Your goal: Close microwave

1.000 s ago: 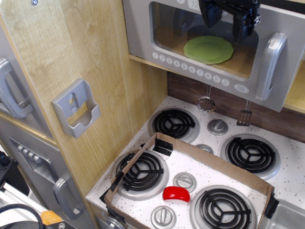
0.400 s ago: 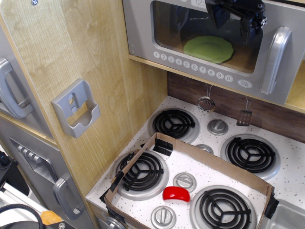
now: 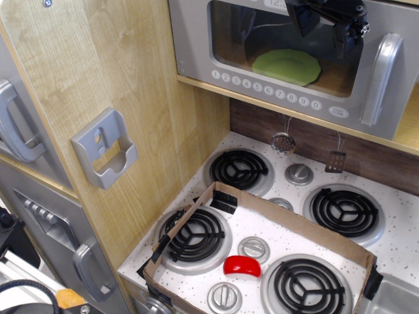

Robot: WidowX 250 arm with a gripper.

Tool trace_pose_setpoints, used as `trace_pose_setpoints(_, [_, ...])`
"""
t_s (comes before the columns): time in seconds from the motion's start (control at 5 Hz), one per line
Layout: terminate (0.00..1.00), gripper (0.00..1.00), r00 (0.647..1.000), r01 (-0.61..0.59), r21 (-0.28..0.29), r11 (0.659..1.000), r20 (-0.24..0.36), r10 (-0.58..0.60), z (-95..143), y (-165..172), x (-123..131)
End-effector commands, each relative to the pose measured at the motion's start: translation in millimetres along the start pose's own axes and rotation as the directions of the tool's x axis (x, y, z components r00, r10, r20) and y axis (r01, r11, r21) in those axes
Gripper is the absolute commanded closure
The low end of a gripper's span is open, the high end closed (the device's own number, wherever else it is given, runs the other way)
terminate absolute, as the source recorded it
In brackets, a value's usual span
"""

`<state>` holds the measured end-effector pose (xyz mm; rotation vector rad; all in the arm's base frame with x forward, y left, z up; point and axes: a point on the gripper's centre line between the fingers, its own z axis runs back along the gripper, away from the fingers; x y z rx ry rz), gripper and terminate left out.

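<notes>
The microwave (image 3: 196, 46) sits at the top, above the stove. Its grey door has a clear window, a row of round white buttons (image 3: 265, 91) and a silver bar handle (image 3: 380, 78) on the right. The door lies nearly flat against the body. A green plate (image 3: 287, 67) shows inside through the window. My black gripper (image 3: 325, 29) is at the top edge of the view, in front of the upper right part of the door window. Its fingers stand apart and hold nothing. Its upper part is cut off by the frame.
Below is a toy stove with several black burners, partly ringed by a cardboard frame (image 3: 294, 226) with a red piece (image 3: 242, 265) inside. A small ladle (image 3: 283, 140) and spatula (image 3: 336, 160) hang on the back wall. A tall wooden cabinet with a grey holder (image 3: 105, 149) and grey handles (image 3: 16, 124) stands left.
The microwave door has swung further shut, its handle moving up and to the right. My gripper has moved slightly right with it.
</notes>
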<state>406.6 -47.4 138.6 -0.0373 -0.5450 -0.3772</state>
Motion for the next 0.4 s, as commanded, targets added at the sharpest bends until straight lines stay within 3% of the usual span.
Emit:
trace_pose_setpoints(0.0, [0.00, 0.00, 0.997, 0.019, 0.024, 1.000, 0.075, -0.020, 26.5, -1.0, 14.9])
trace_pose_setpoints(0.2, [1.00, 0.00, 0.997, 0.019, 0.024, 1.000, 0.075, -0.020, 26.5, -1.0, 14.9])
